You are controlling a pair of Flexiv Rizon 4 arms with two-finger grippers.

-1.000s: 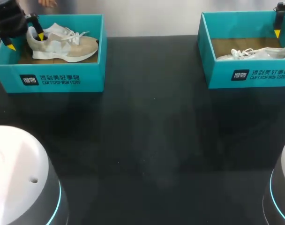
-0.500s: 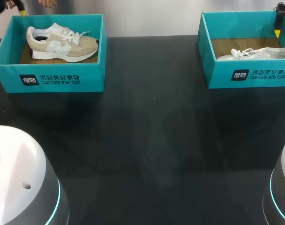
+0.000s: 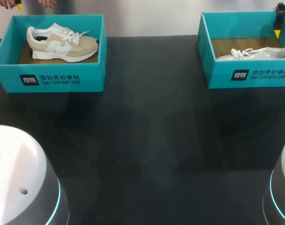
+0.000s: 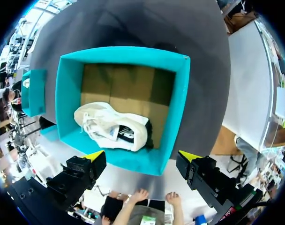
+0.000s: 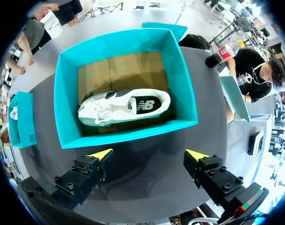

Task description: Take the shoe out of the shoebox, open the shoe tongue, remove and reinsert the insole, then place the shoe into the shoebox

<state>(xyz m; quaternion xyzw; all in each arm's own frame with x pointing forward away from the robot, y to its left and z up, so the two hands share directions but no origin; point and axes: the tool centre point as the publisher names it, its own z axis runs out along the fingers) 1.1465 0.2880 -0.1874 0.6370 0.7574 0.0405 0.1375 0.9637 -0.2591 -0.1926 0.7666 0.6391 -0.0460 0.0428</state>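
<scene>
Shoe point(image 3: 62, 43) inside left shoebox point(image 3: 53, 77), left tool point(image 4: 142, 155) splayed wide above it.

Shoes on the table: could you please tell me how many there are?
2. A beige shoe lies in the left shoebox, a white shoe in the right shoebox; none hidden inside either.

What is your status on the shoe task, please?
Left gripper open, right gripper open, both empty. Beige shoe in left shoebox, white shoe in right shoebox. Nothing blocking either shoe.
</scene>
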